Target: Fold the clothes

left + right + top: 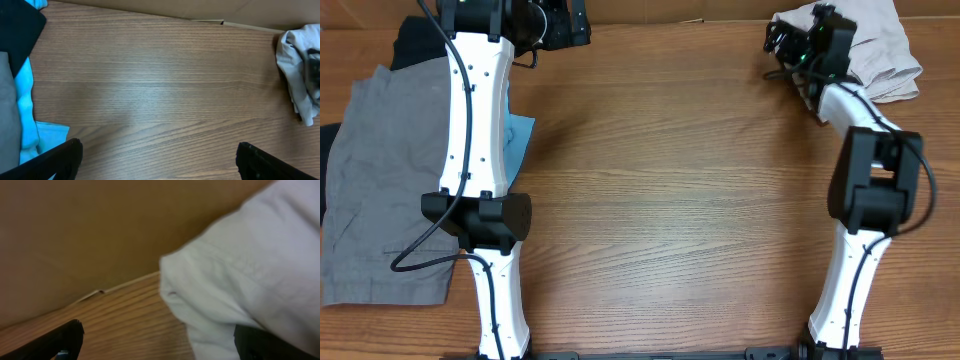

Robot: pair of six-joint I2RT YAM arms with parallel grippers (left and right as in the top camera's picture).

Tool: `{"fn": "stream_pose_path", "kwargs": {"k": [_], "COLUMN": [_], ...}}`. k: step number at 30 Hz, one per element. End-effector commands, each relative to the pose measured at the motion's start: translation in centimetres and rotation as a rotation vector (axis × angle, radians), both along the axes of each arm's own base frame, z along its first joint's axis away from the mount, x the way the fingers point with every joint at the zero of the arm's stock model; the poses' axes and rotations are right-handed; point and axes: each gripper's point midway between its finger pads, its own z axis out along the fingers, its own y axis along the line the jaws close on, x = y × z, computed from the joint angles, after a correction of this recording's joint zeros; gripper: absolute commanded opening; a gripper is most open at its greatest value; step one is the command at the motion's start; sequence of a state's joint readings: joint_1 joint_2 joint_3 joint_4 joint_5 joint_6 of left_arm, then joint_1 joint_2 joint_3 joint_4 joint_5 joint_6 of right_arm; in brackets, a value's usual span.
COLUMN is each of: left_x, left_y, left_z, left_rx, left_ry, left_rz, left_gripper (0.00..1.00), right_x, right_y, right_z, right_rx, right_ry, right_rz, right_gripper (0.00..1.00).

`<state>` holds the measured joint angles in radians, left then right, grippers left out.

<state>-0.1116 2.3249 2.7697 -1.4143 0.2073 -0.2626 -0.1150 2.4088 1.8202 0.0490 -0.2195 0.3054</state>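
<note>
Table (pixel 670 200): brown wood, straight grain showing, smooth, low sheen.
Cream shorts (pixel 885 50): soft woven cloth, matt, creased.
Grey shorts (pixel 380 180): matt cloth, lying flatter.
Light-blue piece (pixel 26 110): thin matt cloth, rumpled.
Black piece (pixel 415 40): matt cloth.
Left arm shell (pixel 475 110): white plastic, smooth, slightly glossy.
Far wall (pixel 90 230): plain brown, matt, looks like cardboard.

Overhead view of what looks like a robotics lab bench, not a home. A wood-grain table (pixel 670 200) has two white-and-black robot arms fixed at its near edge, the left arm (pixel 475 110) and the right arm (pixel 865 190). A loose black cable (pixel 392 267) loops beside the left one. Plain brown cardboard (pixel 200 7) walls off the far edge. Grey shorts (pixel 385 180) and cream shorts (pixel 885 50) lie on the tabletop at opposite sides.
</note>
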Motion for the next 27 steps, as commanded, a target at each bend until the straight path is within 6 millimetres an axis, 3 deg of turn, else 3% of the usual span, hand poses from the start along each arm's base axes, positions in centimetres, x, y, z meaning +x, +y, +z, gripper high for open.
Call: {"fn": "stream_pose_path", "kwargs": {"k": [1,5,9,14,18,20,22,27], "left_x": [0.1,0.1,0.1,0.1,0.1,0.1,0.1,0.1], "left_y": [-0.3,-0.3,-0.2,-0.2,-0.2,-0.2,-0.2,-0.2], "left_z": [-0.6,-0.5,-0.5,-0.5,-0.5,-0.6,-0.6,-0.5], "left_rx": [0.014,0.014,0.014,0.014,0.014,0.014,0.014,0.014], "left_ry": [0.006,0.006,0.006,0.006,0.006,0.006,0.006,0.006], "left_rz": [-0.013,-0.014,-0.012,-0.012,-0.012,-0.012,-0.012,-0.012], "left_gripper": [1.0,1.0,1.0,1.0,1.0,1.0,1.0,1.0], "right_x": [-2.3,-7.4,-14.4,-24.1,-29.6,-31.4,-32.9,-36.0], "right_y": [0.6,2.3,5.3,8.5,9.7,9.5,8.4,5.7], "right_z": [17.6,25.1,32.3,39.2,43.5,44.9,45.1,42.7], "right_rx": [-0.053,-0.03,0.011,0.049,0.027,-0.026,-0.085,-0.101], "right_ry": [-0.232,-0.245,-0.28,-0.334,-0.437,-0.485,-0.482,-0.347], "right_rz": [0.061,0.123,0.247,0.373,0.415,0.397,0.338,0.173], "right_gripper": [1.0,1.0,1.0,1.0,1.0,1.0,1.0,1.0]}}
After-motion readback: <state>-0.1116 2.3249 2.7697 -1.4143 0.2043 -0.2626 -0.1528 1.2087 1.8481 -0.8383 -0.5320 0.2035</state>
